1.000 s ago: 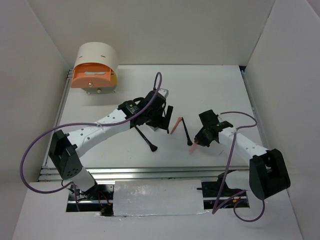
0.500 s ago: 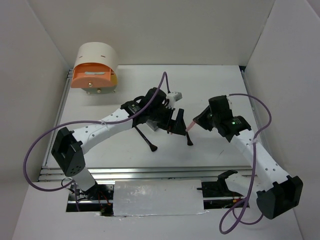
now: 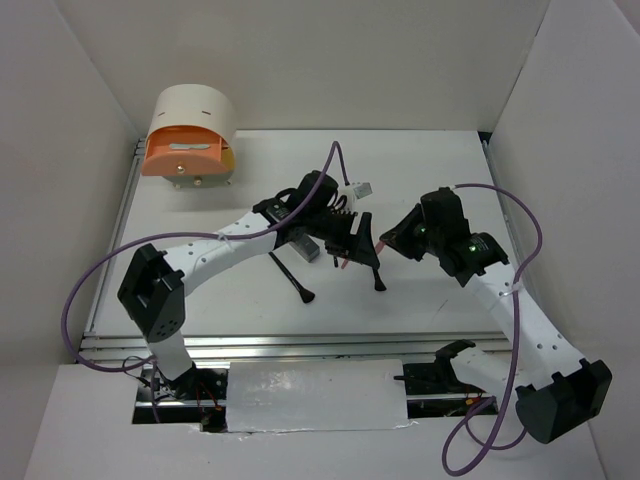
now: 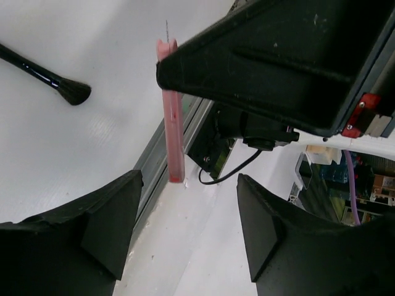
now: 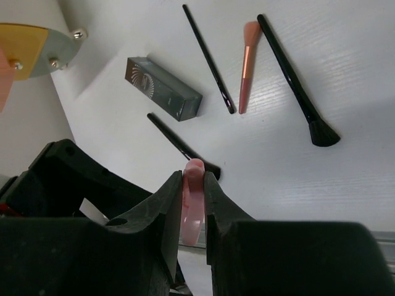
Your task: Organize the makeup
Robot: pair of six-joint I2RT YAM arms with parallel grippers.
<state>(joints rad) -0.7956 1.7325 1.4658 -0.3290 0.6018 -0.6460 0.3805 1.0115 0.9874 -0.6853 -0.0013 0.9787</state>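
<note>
The right gripper (image 5: pixel 193 180) was clenched on a pink stick (image 5: pixel 192 213), its two fingers pinching one rounded end so that the rest stood out free beyond them. That hold looked chosen to leave length for another taker. In the left wrist view the stick pointed into the gap of the left gripper (image 4: pixel 188 191), whose jaws stood wide apart on either side of its free end and touched nothing.

I judged this a handover in the air above the table (image 3: pixel 430 170), with the stick offered but not yet taken. The left jaws would need to close on the free end before the right let go, or the stick could drop.

The rest of the makeup lay loose on the white surface:
- a grey rectangular case (image 5: pixel 164 88);
- a thin black stick (image 5: pixel 208 58) just beside the case;
- a coral-handled brush (image 5: pixel 246 65) near that stick's tip;
- a black brush with a flat head (image 5: pixel 293 77);
- a second black brush (image 5: pixel 176 142), partly hidden behind the right fingers.

The round cream-and-orange drawer box (image 3: pixel 190 135) stood well apart at the far left corner, where sorted items presumably belonged.
</note>
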